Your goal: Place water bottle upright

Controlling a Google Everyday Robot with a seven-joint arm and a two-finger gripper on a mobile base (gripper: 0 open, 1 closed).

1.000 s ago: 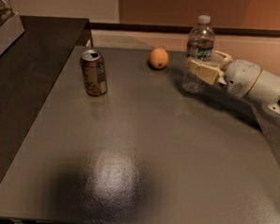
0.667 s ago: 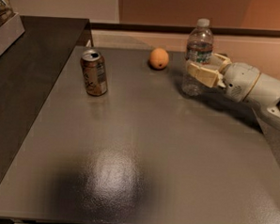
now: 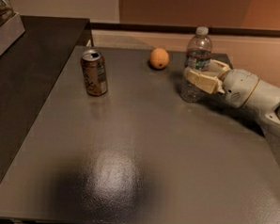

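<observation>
Camera view: end effector (image 3: 201, 73) is releasing the upright water bottle (image 3: 199, 47) on the bench (image 3: 128, 155); letting go askew could topple it.

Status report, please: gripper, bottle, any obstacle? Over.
Gripper at far right of table, opening around bottle. Bottle upright, base on table. Orange and can stand apart, not in the way.

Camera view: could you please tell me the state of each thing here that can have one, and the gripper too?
water bottle: upright on the table, white cap on, being released at mid-height.
gripper: at the table's far right, fingers opening around the water bottle.
soda can: upright, standing free on the far left.
orange: resting free near the far edge.
</observation>
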